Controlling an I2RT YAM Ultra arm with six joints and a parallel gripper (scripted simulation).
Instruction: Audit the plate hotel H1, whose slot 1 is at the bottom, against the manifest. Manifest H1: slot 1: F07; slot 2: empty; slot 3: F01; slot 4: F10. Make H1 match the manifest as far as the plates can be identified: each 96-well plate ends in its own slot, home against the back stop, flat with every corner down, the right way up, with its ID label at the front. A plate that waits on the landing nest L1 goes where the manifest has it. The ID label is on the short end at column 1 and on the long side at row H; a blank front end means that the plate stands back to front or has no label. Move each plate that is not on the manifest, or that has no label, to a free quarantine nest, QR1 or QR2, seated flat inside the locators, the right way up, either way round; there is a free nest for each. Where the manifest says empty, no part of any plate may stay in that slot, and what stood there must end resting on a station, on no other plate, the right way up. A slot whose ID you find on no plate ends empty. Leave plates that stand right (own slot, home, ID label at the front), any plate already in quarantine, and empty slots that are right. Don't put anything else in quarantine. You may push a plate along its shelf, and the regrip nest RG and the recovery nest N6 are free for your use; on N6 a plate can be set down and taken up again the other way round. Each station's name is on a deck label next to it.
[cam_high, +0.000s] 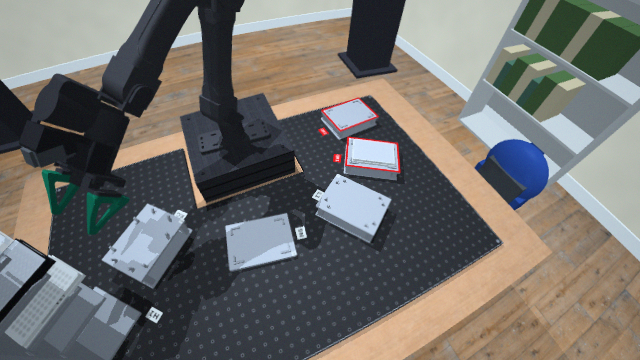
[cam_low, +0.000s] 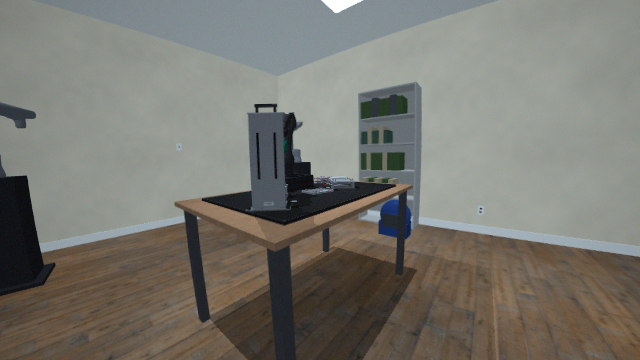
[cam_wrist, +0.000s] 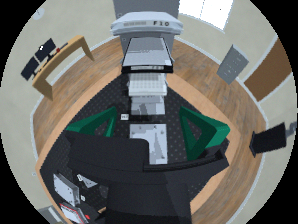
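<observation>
The plate hotel H1 (cam_high: 30, 300) (cam_low: 267, 160) (cam_wrist: 148, 3) stands at the mat's near left corner, partly cut off in the top view. In the wrist view its top plate (cam_wrist: 148, 24) shows a front label that I cannot read for sure. Below it, one plate (cam_wrist: 148, 55) and a plate with its wells showing (cam_wrist: 147, 86) (cam_high: 42, 300) stick out towards me. My gripper (cam_high: 80, 200) (cam_wrist: 147, 110) is open and empty. It hangs in front of the hotel and faces its shelves, apart from the plates.
A raised grey nest (cam_high: 147, 242) sits just right of the gripper. A flat nest (cam_high: 260, 241) and another raised nest (cam_high: 352, 206) lie mid-mat. One red-edged quarantine nest (cam_high: 348, 115) is bare; a plate (cam_high: 372, 154) sits on the other. The arm base (cam_high: 235, 145) stands behind.
</observation>
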